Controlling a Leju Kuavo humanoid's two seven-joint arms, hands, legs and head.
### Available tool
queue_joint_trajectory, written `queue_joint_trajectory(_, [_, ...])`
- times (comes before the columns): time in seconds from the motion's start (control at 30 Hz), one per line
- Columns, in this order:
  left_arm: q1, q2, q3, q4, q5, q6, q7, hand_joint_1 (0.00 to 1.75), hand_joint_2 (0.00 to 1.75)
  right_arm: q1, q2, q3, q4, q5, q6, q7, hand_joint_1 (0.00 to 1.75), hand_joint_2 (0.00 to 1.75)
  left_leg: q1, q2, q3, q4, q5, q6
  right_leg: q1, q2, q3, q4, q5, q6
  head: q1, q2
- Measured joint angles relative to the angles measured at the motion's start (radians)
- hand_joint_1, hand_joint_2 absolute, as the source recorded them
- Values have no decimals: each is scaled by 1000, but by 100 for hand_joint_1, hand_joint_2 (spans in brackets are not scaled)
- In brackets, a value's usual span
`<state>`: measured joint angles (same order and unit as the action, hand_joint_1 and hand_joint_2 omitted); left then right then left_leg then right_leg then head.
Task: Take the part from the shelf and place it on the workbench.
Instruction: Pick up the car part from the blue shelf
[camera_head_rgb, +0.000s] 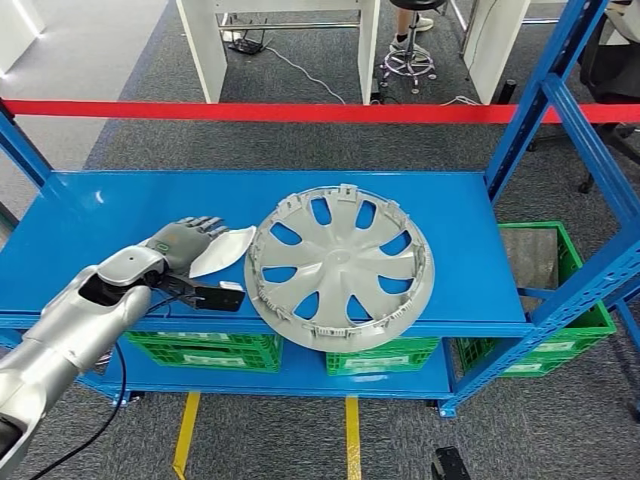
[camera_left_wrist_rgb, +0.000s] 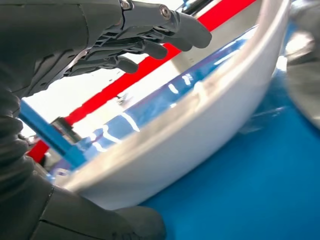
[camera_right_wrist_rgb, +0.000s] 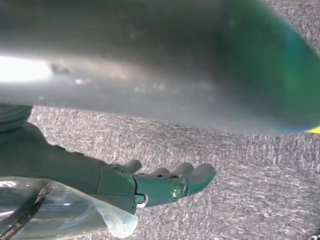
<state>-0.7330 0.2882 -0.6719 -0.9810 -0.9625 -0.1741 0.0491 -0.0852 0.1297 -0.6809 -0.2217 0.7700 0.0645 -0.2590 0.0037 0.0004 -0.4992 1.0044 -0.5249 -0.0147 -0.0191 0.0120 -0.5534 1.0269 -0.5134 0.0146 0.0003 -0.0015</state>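
Early stage: my left hand (camera_head_rgb: 183, 243) reaches around the white curved part (camera_head_rgb: 222, 251), which lies on the blue shelf (camera_head_rgb: 113, 205) beside the hubcap (camera_head_rgb: 340, 262); lifting and the workbench drop remain. Left wrist view shows fingers (camera_left_wrist_rgb: 166, 20) spread above the part, thumb below, not clamped. My right hand (camera_right_wrist_rgb: 158, 185) hangs empty, fingers loosely extended over the floor.

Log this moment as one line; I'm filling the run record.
stage: reaching | left hand: at small white part on blue shelf, grasp unclear | right hand: open, hanging over floor | wheel cover: on shelf, untouched
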Motion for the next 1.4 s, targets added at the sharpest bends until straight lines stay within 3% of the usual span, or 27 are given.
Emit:
queue_joint_trajectory(0.2, [-27,-5,13,65,-11,-3,15,4,175,2,0,0,0,-8,0,0,0,0,0,0,0,0,0,0,0,0,0,0,0,0,0,0])
queue_joint_trajectory(0.27, [-28,-4,18,75,-11,-2,15,22,175,2,0,0,0,-10,0,0,0,0,0,0,0,0,0,0,0,0,0,0,0,0,0,0])
queue_joint_trajectory(0.3, [-28,-3,20,78,-11,-2,15,45,175,3,0,0,0,-12,0,0,0,0,0,0,0,0,0,0,0,0,0,0,0,0,0,0])
queue_joint_trajectory(0.4, [-28,-3,27,84,-10,1,15,149,175,4,0,0,0,-15,0,0,0,0,0,0,0,0,0,0,0,0,0,0,0,0,0,0])
queue_joint_trajectory(0.43, [-28,-3,30,85,-10,2,15,168,175,4,0,0,0,-16,0,0,0,0,0,0,0,0,0,0,0,0,0,0,0,0,0,0])
queue_joint_trajectory(0.47, [-28,-3,32,86,-10,3,16,172,175,4,0,0,0,-17,0,-1,0,0,0,0,0,0,0,0,0,0,0,0,0,0,0,0])
queue_joint_trajectory(1.2, [-26,-5,67,101,-12,24,17,175,175,3,0,0,0,-17,0,-2,0,0,0,0,0,0,0,0,0,0,0,0,0,0,0,0])
queue_joint_trajectory(1.4, [-4,-12,95,99,1,89,16,175,175,3,0,0,0,-19,-1,-1,0,0,0,0,0,0,0,0,0,0,0,0,1,0,0,0])
